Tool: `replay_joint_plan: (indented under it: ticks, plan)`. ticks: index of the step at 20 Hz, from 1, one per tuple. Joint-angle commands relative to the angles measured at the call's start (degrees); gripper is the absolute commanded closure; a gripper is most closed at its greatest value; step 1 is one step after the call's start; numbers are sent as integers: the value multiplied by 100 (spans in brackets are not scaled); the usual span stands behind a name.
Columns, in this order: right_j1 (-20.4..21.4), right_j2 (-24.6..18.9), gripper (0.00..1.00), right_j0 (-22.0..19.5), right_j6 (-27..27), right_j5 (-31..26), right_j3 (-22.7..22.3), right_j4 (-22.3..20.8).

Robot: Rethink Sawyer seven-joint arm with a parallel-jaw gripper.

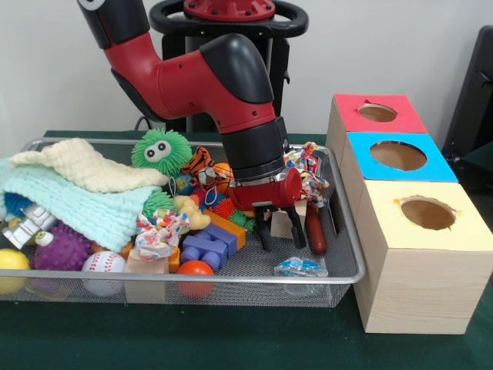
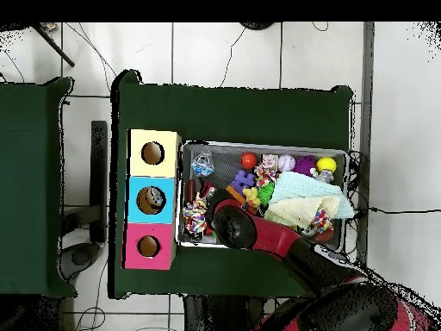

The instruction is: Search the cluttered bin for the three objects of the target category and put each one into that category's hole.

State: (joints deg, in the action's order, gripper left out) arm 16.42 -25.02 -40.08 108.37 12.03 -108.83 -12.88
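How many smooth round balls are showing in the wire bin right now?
3, along the bin's front edge: a yellow ball at the left corner, a white baseball with red stitching, and an orange-red ball beside the purple blocks. More may lie hidden under the cloths and clutter.

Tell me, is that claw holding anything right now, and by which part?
Nothing is held. The gripper hangs open over the wire bin, its jaws straddling a small wooden block without closing on it.

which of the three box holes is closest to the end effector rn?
The blue box's hole, the middle one in the front view. The end effector hangs open in the bin's right end; red and yellow holes sit farther off.
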Motion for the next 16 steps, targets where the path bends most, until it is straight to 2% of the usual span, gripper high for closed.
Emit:
replay_joint_plan:
  ticks: [1,8,16]
  plan:
    - [-252,52,0,145,818,-255,543,246]
    - [-46,46,0,307,940,-343,513,479]
    - [-63,71,0,416,892,-369,619,624]
